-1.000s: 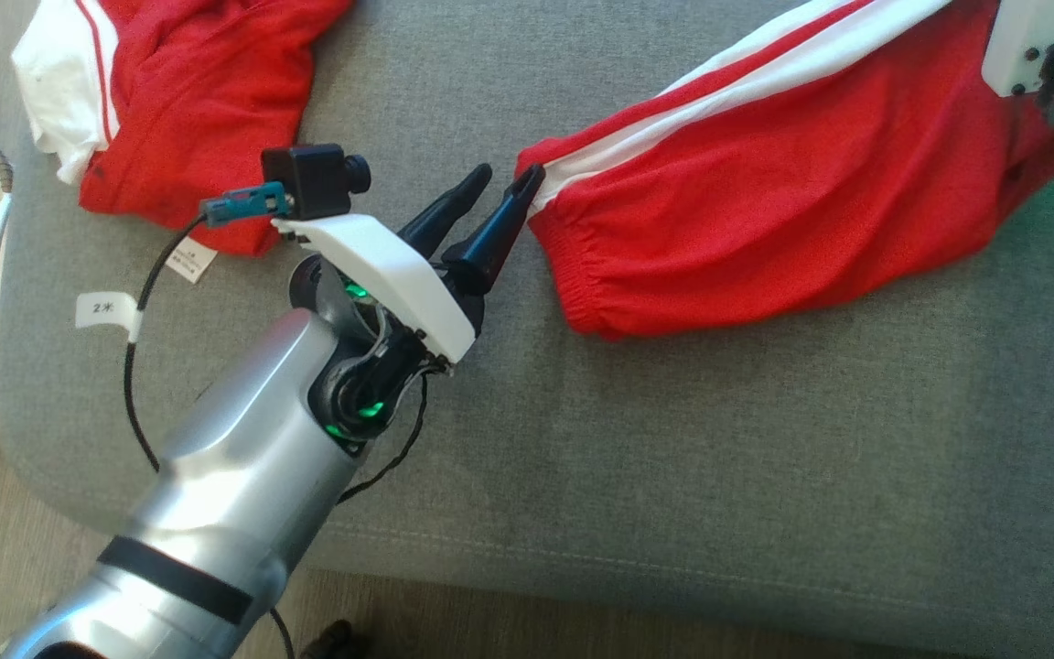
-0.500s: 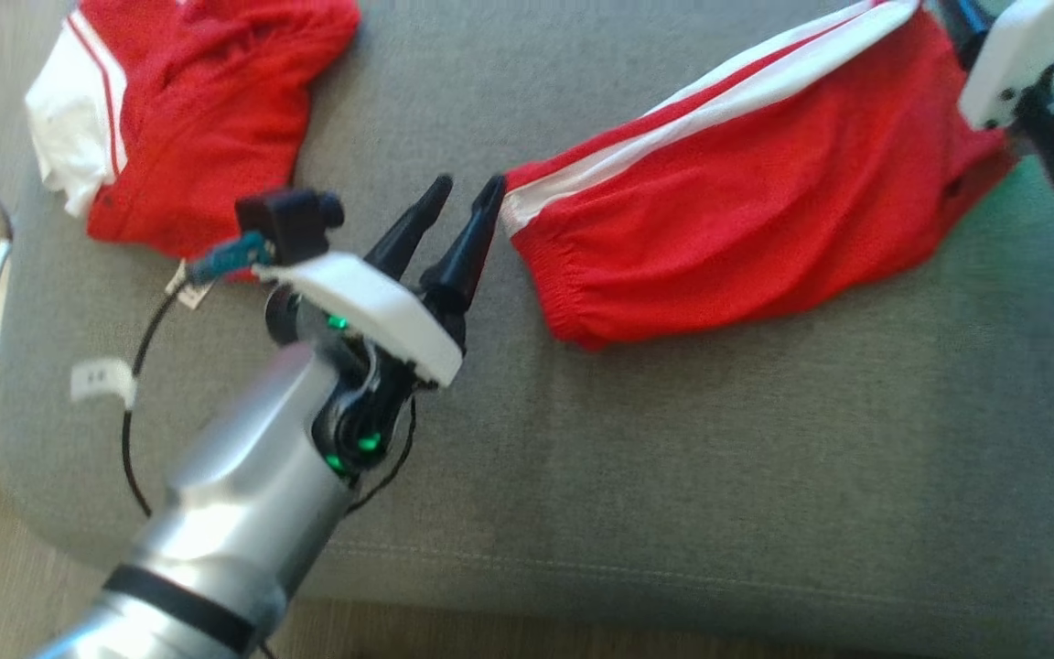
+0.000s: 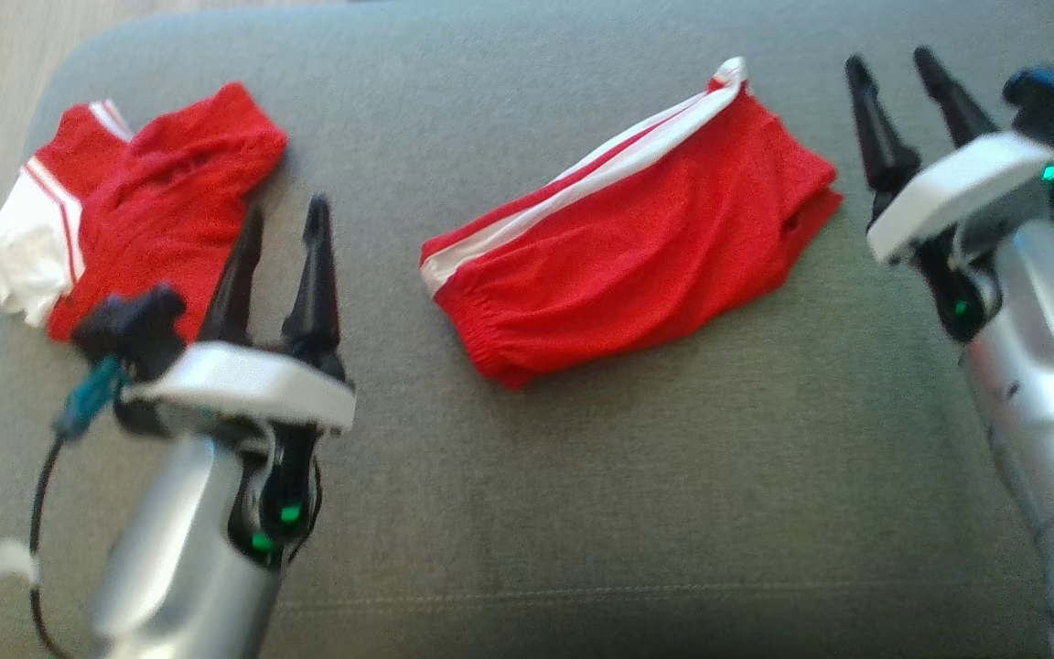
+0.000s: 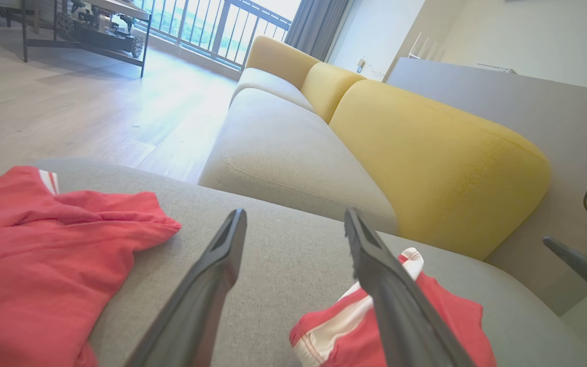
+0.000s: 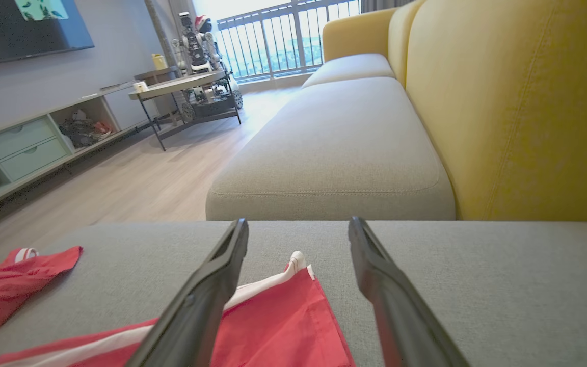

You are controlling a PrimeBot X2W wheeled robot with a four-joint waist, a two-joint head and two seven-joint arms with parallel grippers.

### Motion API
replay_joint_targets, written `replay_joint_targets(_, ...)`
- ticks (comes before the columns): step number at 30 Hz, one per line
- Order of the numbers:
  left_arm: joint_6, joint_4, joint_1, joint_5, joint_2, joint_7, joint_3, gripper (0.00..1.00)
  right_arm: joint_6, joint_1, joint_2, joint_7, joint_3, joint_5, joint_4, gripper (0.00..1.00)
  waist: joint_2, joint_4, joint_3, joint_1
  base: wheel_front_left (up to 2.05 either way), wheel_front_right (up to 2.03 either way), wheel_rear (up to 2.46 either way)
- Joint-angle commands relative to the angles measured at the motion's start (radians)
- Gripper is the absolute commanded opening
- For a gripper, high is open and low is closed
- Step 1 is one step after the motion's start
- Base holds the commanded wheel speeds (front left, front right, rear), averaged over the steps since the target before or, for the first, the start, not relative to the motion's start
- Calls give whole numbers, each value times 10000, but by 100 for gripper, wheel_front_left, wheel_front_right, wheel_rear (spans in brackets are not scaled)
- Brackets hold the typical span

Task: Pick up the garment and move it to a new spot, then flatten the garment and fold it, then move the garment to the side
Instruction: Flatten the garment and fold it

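red shorts (image 3: 628, 247) sit mid grey cushion (image 3: 673, 476), between the two tools and touching neither. Long axis is diagonal: the elastic waistband end points at the left tool (image 3: 286, 210), the hem end points at the right tool (image 3: 889, 60). The white stripe runs along the edge farther from both wrists.

Left tool: fingers spread, nothing between them. The shorts lie to its right, with a strip of bare cushion in between. In the left wrist view the waistband corner sits low and right, partly behind the right-hand finger.

Right tool: also spread and empty. The shorts are just to its left, hem corner near its inner finger. By my read this is the nearer arm. In the right wrist view the hem lies low between the fingers, so this tool hangs above the cloth, not on it.

A second red garment (image 3: 143, 201) is bunched ahead and left of the left tool. Its left finger overlaps that garment in the head view, and I can't tell if they touch.

Judgement: the shorts look folded lengthwise already. Next fold or the shift aside hinges on that diagonal — one tool per end. The right has the shorter reach; the left must travel to its right, away from the other garment.
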Motion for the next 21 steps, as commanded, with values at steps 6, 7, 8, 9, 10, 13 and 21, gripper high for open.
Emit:
replay_joint_targets(6,-277,-1091,1686,2071,-544,-76,1889,100,-4,2977,396,-130,-1011,-1445,-3447,100,-1,-669,-912,1,0,0,0)
replay_joint_targets(7,-343,-1134,1907,2406,-595,-76,1983,100,-4,3452,544,-130,-1237,-1648,-3807,100,-1,-696,-995,1,0,0,0)
replay_joint_targets(8,-408,-1155,2131,2653,-673,-77,2080,100,-4,3920,724,-131,-1496,-1793,-4124,100,-1,-713,-1071,1,0,0,0)
replay_joint_targets(9,-470,-1162,2346,2808,-768,-77,2187,100,-4,4376,915,-131,-1776,-1896,-4416,100,-1,-715,-1140,1,0,0,0)
replay_joint_targets(10,-470,-1162,2346,2808,-768,-77,2187,100,-4,4376,915,-131,-1776,-1896,-4416,100,-1,-715,-1140,1,0,0,0)
replay_joint_targets(13,-681,-1228,2883,3166,-987,-77,2449,100,-4,5539,1347,-132,-2344,-2155,-5114,100,-1,-737,-1266,1,0,0,0)
replay_joint_targets(21,-1018,-1182,3384,3892,-1157,-77,2646,100,-4,6638,1740,-56,-2928,-2572,-5867,100,-1,-661,-1280,1,0,0,0)
